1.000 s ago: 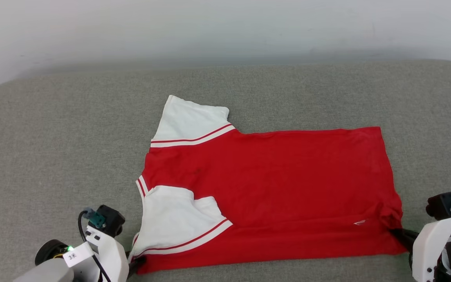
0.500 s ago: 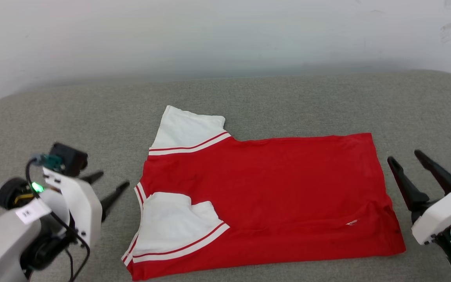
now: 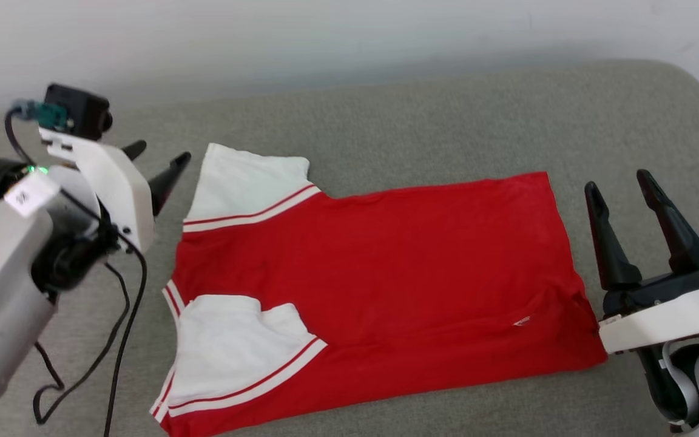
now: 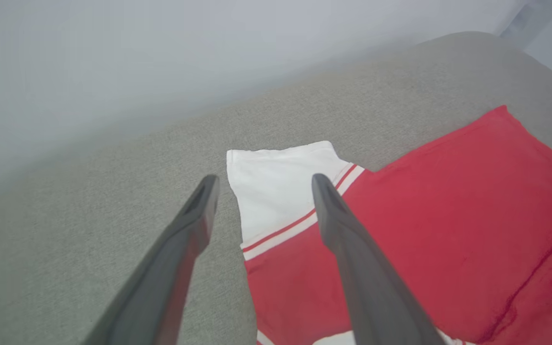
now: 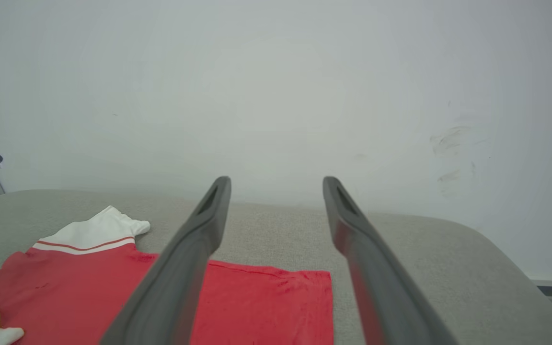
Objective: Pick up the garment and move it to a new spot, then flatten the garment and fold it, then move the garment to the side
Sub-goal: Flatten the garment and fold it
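Garment [image 3: 386, 261] lies flat on the grey cushion [image 3: 422, 115], toward its front edge, one white sleeve folded onto the red body. Left gripper [image 3: 160, 153] hovers beside the far sleeve, right gripper [image 3: 616, 179] just beside the hem; both spread wide, holding nothing.

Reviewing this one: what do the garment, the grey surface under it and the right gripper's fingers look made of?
The garment: soft cloth, likely knit, matte red and white; it lies limp with slight creases. The grey surface: woven upholstery, probably padded, given its flecked weave and rounded edge. The fingers of the right gripper: dark, smooth, faintly glossy, likely moulded plastic or rubber; which is unclear.
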Robot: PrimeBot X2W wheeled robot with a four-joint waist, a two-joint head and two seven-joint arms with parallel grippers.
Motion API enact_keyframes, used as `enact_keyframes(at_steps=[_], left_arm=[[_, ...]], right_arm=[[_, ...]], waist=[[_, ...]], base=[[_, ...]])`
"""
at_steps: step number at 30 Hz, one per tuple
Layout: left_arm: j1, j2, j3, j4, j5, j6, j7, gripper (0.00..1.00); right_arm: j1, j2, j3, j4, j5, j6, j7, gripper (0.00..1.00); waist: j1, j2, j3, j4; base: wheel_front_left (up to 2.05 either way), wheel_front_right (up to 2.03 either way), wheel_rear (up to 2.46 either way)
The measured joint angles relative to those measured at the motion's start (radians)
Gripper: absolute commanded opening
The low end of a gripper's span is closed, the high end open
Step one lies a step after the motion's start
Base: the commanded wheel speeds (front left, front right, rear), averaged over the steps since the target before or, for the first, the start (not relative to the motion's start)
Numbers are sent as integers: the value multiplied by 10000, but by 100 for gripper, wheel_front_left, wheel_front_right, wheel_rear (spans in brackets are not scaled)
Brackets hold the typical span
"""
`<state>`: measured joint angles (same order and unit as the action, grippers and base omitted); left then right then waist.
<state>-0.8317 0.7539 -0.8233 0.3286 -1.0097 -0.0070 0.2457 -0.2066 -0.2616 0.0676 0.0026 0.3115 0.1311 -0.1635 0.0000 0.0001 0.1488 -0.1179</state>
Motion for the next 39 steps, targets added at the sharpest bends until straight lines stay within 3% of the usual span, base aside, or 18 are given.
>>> enact_keyframes(at_steps=[16,24,33,35,39], left_arm=[[-3669,-437,-625,2746,-44,-550,4587,100],[-4891,-708,-859,3382,430,-523,5223,100],[-5190,-642,-1275,3837,652,-750,5785,100],[-5183,-644,-1283,3833,621,-828,5770,0],[-5064,-685,-1306,3751,541,-988,5417,0]], right_arm=[[-671,579,224,-660,-416,0,-305,100],[-1242,604,405,-652,-500,0,-430,100],[-1387,685,433,-522,-548,0,-593,100],[-1394,688,397,-499,-548,0,-646,100],[-1476,677,360,-485,-546,0,-654,100]], waist=[[2,-1,2635,-1068],[2,0,3685,-1320],[0,-1,4223,-1445],[0,0,4226,-1421],[1,0,4183,-1322]], base=[[0,0,0],[0,0,0],[0,0,0],[0,0,0],[0,0,0]])
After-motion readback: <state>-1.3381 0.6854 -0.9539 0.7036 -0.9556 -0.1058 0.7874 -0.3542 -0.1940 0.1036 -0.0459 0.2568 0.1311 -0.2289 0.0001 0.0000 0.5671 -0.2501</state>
